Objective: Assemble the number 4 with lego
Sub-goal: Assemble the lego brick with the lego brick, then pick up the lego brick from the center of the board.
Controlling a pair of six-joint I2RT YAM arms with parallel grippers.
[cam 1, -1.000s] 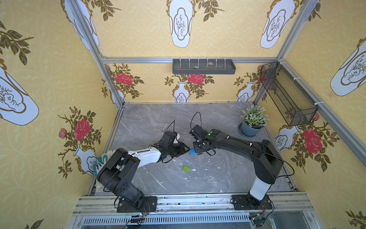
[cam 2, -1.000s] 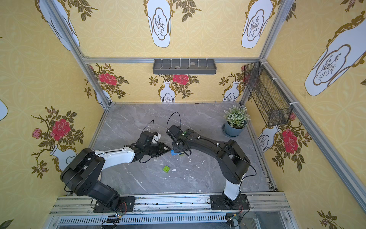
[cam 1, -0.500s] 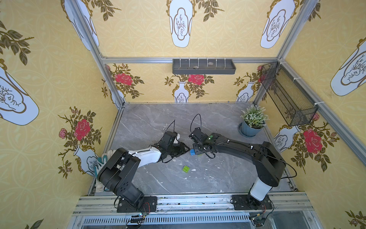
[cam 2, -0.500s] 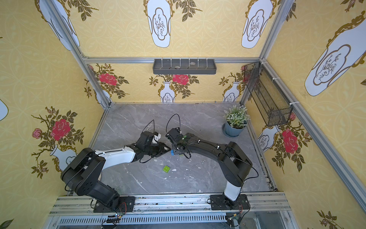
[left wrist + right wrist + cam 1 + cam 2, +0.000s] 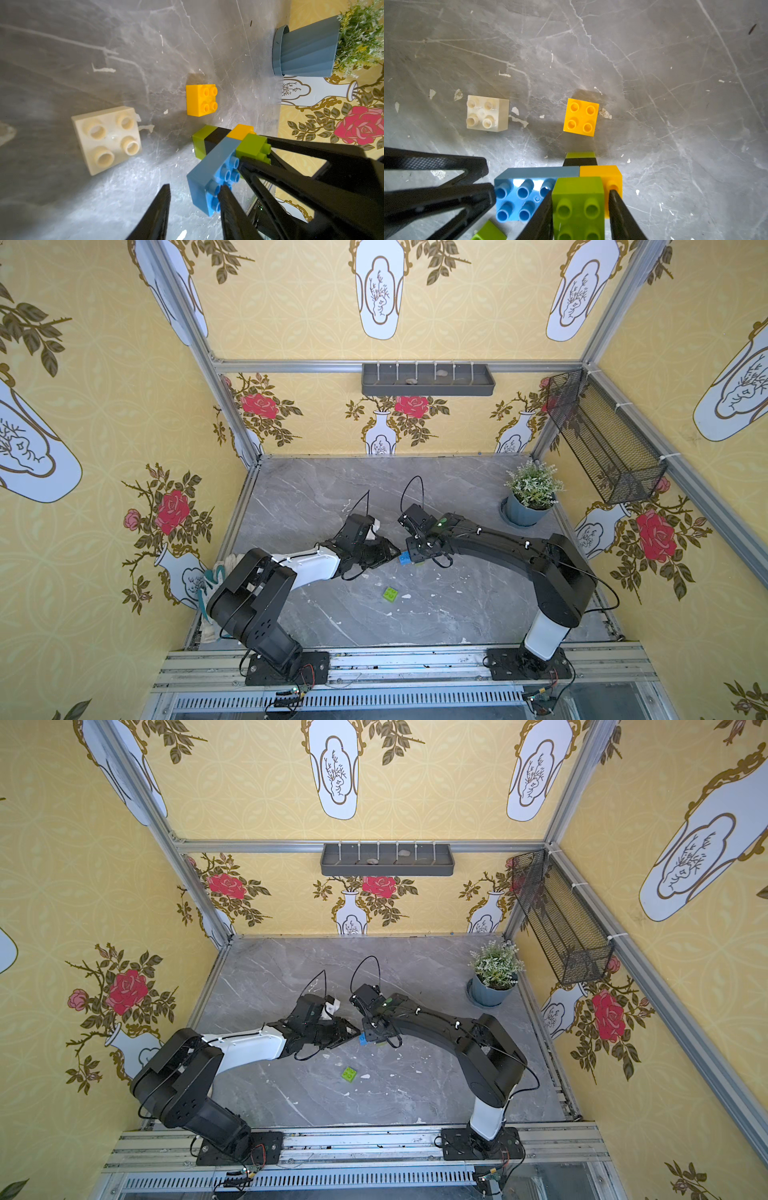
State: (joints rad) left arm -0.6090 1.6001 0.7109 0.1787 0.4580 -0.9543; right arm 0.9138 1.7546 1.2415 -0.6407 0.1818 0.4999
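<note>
The number 4 point(image 5: 550, 187) is a partial cluster on the table: a blue brick point(image 5: 209, 176), a lime green brick point(image 5: 579, 199) on top and a yellow one point(image 5: 610, 176) beside it. My right gripper point(image 5: 581, 207) straddles the top green brick, open, with a sliver of gap at one finger. My left gripper point(image 5: 195, 188) is open, with its fingertips just beside the end of the blue brick. In both top views the two grippers meet at mid-table point(image 5: 404, 559) point(image 5: 363, 1039). Loose lego lies near: a white brick point(image 5: 486, 113), a yellow brick point(image 5: 581, 117) and a green brick point(image 5: 390, 594).
A potted plant point(image 5: 530, 497) stands at the back right of the grey marble table point(image 5: 332, 497). A grey shelf tray point(image 5: 428, 379) hangs on the back wall and a wire basket point(image 5: 602, 448) on the right wall. Walls close in three sides.
My right wrist has shifted slightly away from the left gripper, and its jaws have loosened round the green brick. The left arm has moved slightly toward the right gripper.
</note>
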